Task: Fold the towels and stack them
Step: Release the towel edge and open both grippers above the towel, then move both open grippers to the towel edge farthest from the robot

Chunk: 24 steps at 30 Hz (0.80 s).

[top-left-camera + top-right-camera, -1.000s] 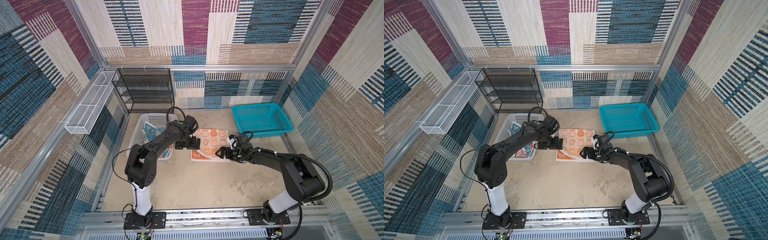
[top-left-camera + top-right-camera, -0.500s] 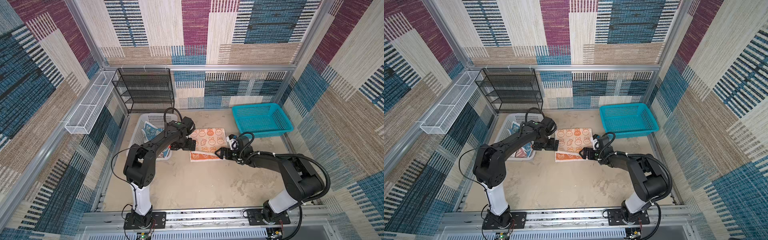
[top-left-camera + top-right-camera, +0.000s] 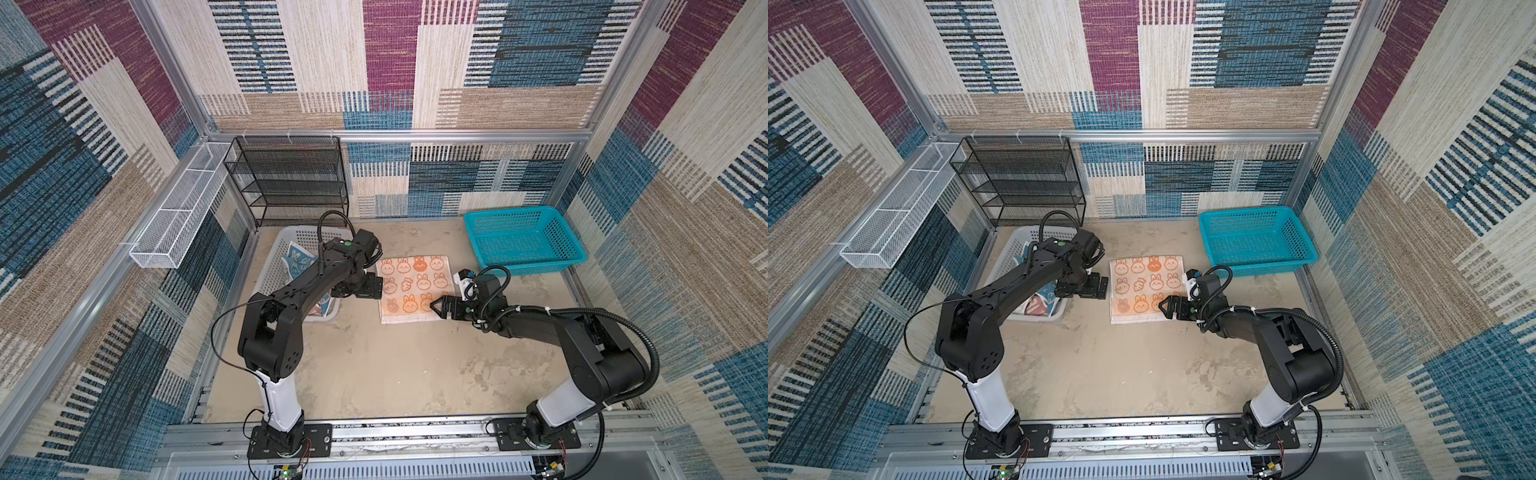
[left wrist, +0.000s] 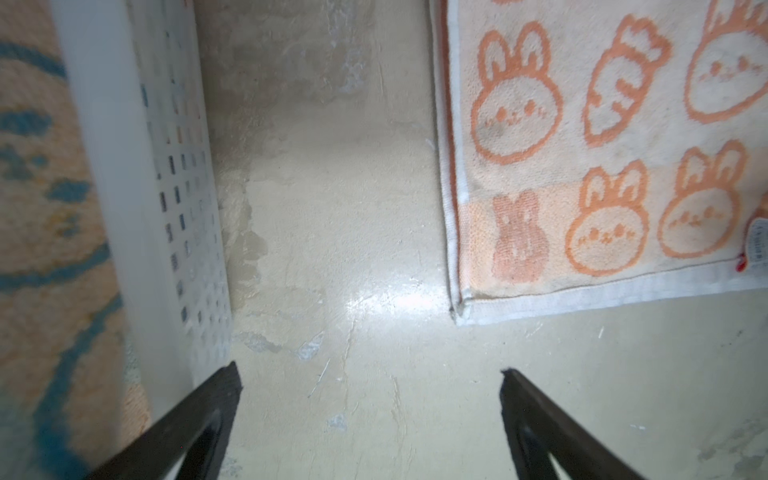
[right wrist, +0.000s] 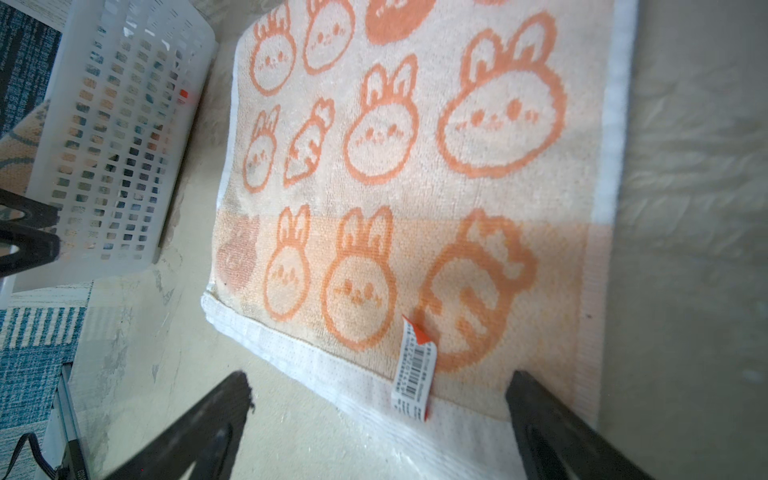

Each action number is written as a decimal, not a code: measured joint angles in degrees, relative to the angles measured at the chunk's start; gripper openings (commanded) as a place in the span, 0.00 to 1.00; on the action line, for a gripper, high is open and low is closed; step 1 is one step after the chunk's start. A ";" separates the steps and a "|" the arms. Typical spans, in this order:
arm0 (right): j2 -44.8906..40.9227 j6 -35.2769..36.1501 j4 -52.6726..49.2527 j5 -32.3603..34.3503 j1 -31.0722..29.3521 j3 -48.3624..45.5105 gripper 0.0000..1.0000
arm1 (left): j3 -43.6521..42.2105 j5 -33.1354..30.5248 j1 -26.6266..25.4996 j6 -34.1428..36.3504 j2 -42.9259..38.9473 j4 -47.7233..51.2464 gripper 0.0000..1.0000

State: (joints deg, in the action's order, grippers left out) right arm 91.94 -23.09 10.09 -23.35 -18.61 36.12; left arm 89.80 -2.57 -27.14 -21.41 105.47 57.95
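The orange-and-cream rabbit towel lies spread flat mid-table. My left gripper is open over bare table, between the white basket and the towel's left edge. My right gripper stands open at the towel's front right corner. It straddles the white hem and the barcode label and grips nothing. A blue-and-white towel and a block-print towel lie crumpled in the white basket, partly hidden by my left arm.
The white perforated basket sits at the left. A teal basket stands at the back right. A black wire shelf and a white wire tray line the back left.
My left gripper has slid left, off the towel's left edge onto bare table. The towel's front edge now lies flatter. The right gripper has barely moved. Both stayed open.
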 measured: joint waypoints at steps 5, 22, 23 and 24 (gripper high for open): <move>-1.29 0.00 -1.92 0.66 0.00 0.24 0.99 | 3.06 4.46 -1.66 -0.63 -0.44 -1.36 1.00; 3.82 2.86 -25.59 5.38 5.27 29.75 0.99 | 23.23 20.61 -3.72 -9.05 17.53 -14.99 1.00; 5.81 2.84 -25.81 5.22 5.55 31.63 0.99 | 24.46 21.09 -3.56 -9.62 19.02 -15.76 1.00; 7.37 2.82 -25.99 4.87 5.66 33.05 0.99 | 25.55 21.44 -3.34 -10.16 20.39 -16.22 1.00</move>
State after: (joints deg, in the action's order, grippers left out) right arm 99.31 -20.27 -15.90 -18.48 -12.95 69.17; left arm 115.35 18.87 -30.48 -31.57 125.86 41.74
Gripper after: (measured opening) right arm 0.993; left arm 0.997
